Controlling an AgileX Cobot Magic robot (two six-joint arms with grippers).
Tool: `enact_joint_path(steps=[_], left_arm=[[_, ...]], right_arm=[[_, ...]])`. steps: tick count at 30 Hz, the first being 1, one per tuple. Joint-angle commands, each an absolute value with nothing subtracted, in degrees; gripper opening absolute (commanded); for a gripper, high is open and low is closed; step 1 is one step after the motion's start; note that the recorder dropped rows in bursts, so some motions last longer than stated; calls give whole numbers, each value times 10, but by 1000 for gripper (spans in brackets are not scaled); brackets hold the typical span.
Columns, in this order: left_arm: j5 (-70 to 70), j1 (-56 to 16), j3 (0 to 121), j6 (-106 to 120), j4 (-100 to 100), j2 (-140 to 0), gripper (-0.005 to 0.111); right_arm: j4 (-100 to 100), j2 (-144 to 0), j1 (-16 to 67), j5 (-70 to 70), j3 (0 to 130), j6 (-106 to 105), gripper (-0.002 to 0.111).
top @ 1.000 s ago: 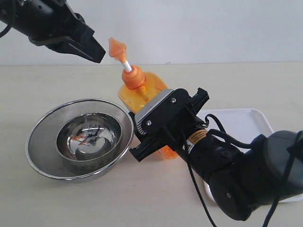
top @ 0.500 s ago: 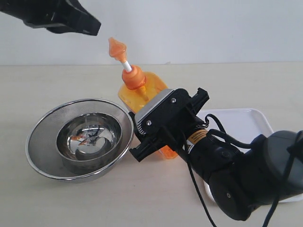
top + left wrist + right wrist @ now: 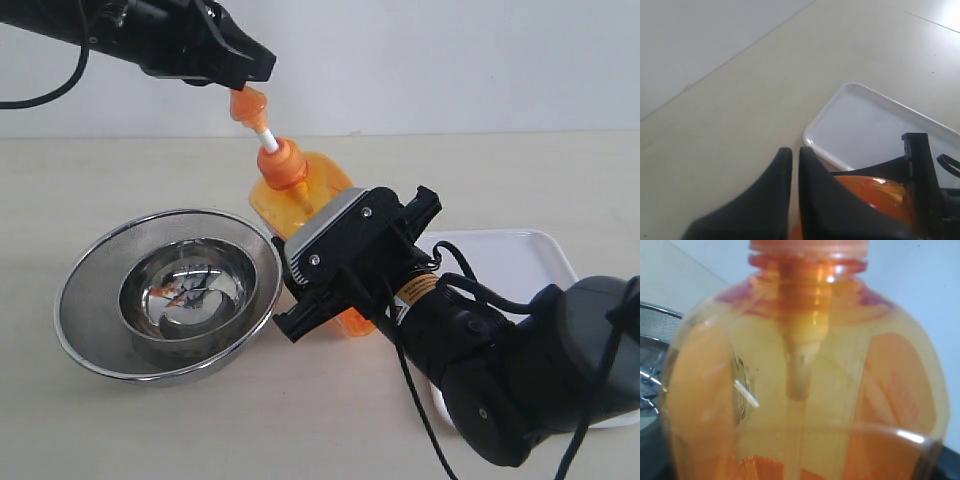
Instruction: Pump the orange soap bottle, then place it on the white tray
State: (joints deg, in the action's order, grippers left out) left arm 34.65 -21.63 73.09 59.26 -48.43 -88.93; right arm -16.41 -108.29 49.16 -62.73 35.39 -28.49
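— Where is the tall translucent orange plastic soap bottle (image 3: 305,195)?
— Mid-table, with its white stem leaning toward eleven o'clock. The right gripper (image 3: 350,265) reaches in from five o'clock and is clamped on its body.
— And the left gripper (image 3: 262,68)?
— It comes in from ten o'clock, its black fingers (image 3: 815,190) pressed together and its tip at the pump head.
— What's around it?
— A glossy flat white rectangular tray (image 3: 520,262) at four o'clock and a round mesh-rimmed steel bowl (image 3: 100,262) at eight.

Left gripper (image 3: 262,68) raised, fingers (image 3: 772,180) nearly together, right gripper (image 3: 352,262) low, seemingly clamped.
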Motion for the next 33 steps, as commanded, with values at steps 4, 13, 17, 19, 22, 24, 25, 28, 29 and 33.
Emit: enact_joint_path(steps=[4, 13, 17, 19, 22, 24, 25, 28, 29, 33], left_arm=[[388, -218, 734, 462, -346, -879, 5], [420, -218, 734, 446, -344, -837, 5], [438, -218, 734, 415, -315, -822, 5], [448, -218, 734, 381, -284, -812, 5], [468, -218, 734, 354, -263, -802, 5], [485, -218, 734, 353, -263, -798, 5], [491, -218, 734, 353, -263, -797, 5], [502, -218, 734, 339, -263, -796, 5], [505, -218, 734, 338, -263, -795, 5], [511, -218, 734, 322, -263, -786, 5]], right_arm=[[-160, -1078, 492, -627, 356, -287, 0], [-160, -1078, 492, -635, 356, -288, 0], [-160, -1078, 492, -642, 356, -290, 0], [-160, -1078, 492, -645, 356, -293, 0], [-160, -1078, 492, -650, 356, -301, 0], [-160, -1078, 492, -654, 356, -307, 0], [-159, -1078, 492, -653, 357, -309, 0], [-158, -1078, 492, -623, 369, -327, 0], [-157, -1078, 492, -617, 370, -331, 0], [-149, -1078, 492, -608, 373, -335, 0]])
